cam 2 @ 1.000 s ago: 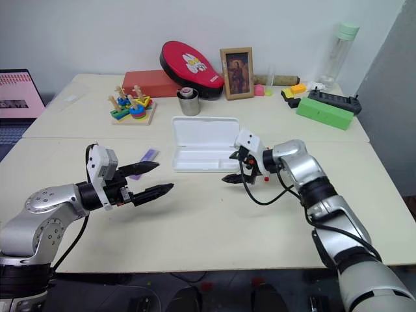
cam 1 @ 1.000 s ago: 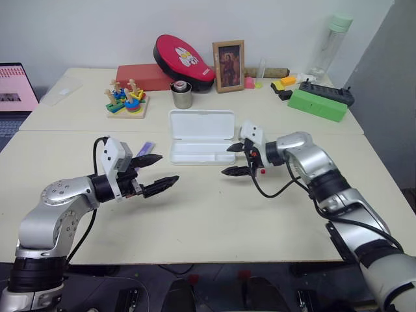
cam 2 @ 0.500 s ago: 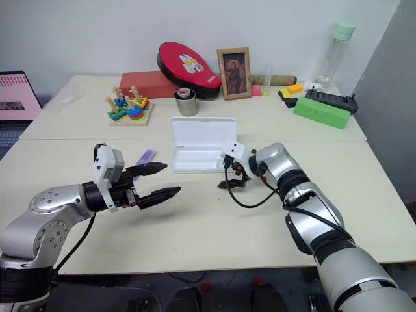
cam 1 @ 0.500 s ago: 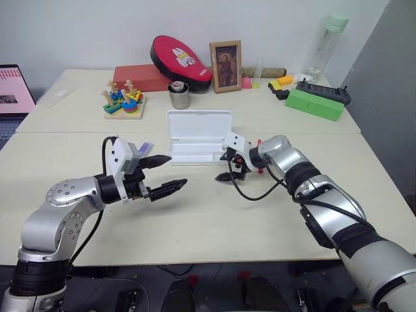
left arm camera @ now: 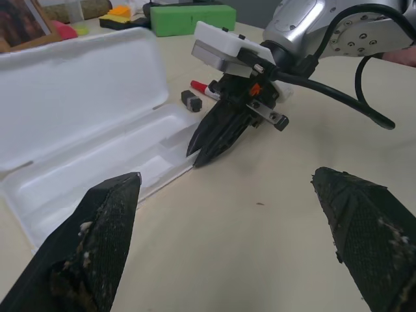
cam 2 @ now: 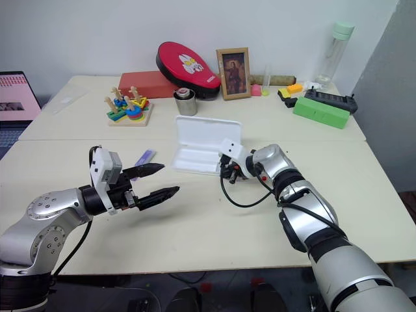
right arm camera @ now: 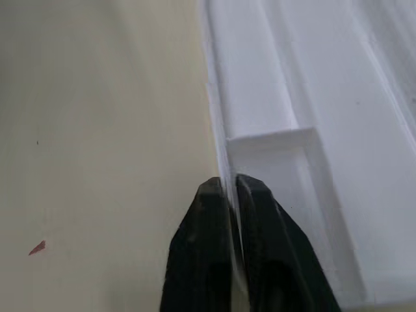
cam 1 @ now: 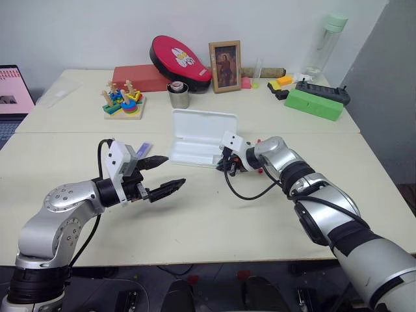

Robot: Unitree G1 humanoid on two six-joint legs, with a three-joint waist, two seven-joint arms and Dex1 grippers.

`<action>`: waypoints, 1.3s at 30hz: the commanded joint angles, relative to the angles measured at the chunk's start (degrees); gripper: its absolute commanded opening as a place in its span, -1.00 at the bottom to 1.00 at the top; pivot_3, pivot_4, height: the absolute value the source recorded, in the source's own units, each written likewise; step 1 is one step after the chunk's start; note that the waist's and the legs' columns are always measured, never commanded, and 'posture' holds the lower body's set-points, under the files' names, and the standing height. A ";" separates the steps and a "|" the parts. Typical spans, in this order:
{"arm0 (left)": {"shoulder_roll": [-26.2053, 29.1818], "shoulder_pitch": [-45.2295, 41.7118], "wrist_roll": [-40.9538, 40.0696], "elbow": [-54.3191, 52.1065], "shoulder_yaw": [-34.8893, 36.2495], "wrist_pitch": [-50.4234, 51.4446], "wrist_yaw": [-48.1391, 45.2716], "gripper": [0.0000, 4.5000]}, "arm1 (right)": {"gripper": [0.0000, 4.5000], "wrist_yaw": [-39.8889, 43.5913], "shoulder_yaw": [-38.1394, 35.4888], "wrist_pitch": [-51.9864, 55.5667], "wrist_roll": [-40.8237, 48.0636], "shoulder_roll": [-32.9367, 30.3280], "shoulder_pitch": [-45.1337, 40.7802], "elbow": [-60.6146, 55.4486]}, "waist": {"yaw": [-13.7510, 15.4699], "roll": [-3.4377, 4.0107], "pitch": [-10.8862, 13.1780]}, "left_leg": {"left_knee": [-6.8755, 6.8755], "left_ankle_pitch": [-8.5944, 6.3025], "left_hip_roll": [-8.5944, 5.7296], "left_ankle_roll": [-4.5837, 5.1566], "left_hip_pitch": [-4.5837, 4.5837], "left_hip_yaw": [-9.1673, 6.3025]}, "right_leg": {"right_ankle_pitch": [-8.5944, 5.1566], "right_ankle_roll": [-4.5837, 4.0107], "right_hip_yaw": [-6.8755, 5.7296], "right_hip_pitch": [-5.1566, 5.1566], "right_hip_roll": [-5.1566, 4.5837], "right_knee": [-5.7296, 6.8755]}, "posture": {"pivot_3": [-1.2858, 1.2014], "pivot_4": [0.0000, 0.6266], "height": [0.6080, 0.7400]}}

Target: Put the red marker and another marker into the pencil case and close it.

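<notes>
Cream-coloured surface [cam 1: 214,214] up front, clutter along its far edge: a red oval pouch [cam 1: 183,58], a framed picture [cam 1: 227,66], a green box [cam 1: 316,104]. At the middle lies the white hinged plastic pencil case [cam 1: 198,140], lid up and tray bare. The right end effector [cam 1: 225,162] has its black fingers [right arm camera: 208,260] pressed together on the tray's thin near wall at the right end, pinching that rim. Just behind its wrist, the slim white red-capped marker [left arm camera: 203,88] lies on the surface beside a tiny black object [left arm camera: 190,100]. The left end effector [cam 1: 160,175] hovers nearer the left edge, fingers spread wide, holding nothing. Behind it the flat lavender highlighter [cam 1: 144,149] lies on the surface, left of the case.
</notes>
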 commanded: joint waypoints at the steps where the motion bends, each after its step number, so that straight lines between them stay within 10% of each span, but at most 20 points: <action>1: -0.33 0.16 -1.18 -1.86 2.49 -0.46 1.25 1.00 | -1.00 1.51 -1.64 -1.72 -0.11 -0.25 -1.71 -0.76 | -0.02 0.00 0.00 | 0.00 0.00 0.00 0.00 0.00 0.00 | 0.00 0.00 0.00 0.00 0.00 0.00 | 0.03 -0.52 1.00; 19: 3.99 17.98 -7.08 -12.53 12.08 4.95 -0.47 1.00 | -1.00 16.85 5.91 9.13 1.54 -7.88 25.27 -52.76 | -0.01 0.04 0.02 | 0.01 -0.01 0.02 -0.01 0.03 -0.01 | -0.02 0.00 -0.01 0.00 0.00 0.05 | 0.03 -0.52 1.00; 36: 4.32 16.84 -6.89 -12.14 11.97 5.60 0.50 1.00 | -1.00 14.62 7.10 14.81 2.73 -8.73 26.91 -56.35 | 0.05 -0.02 0.00 | 0.04 0.00 0.03 -0.01 0.07 0.00 | -0.02 0.00 0.01 0.03 0.01 -0.04 | 0.03 -0.52 1.00; 39: 4.34 16.30 -6.66 -11.61 11.53 5.40 0.33 1.00 | -0.71 14.60 6.71 15.54 3.36 -8.85 26.67 -56.85 | 0.06 -0.01 0.00 | 0.04 0.00 0.03 -0.01 0.06 0.00 | -0.02 0.01 0.01 0.02 0.01 -0.04 | 0.03 -0.52 1.00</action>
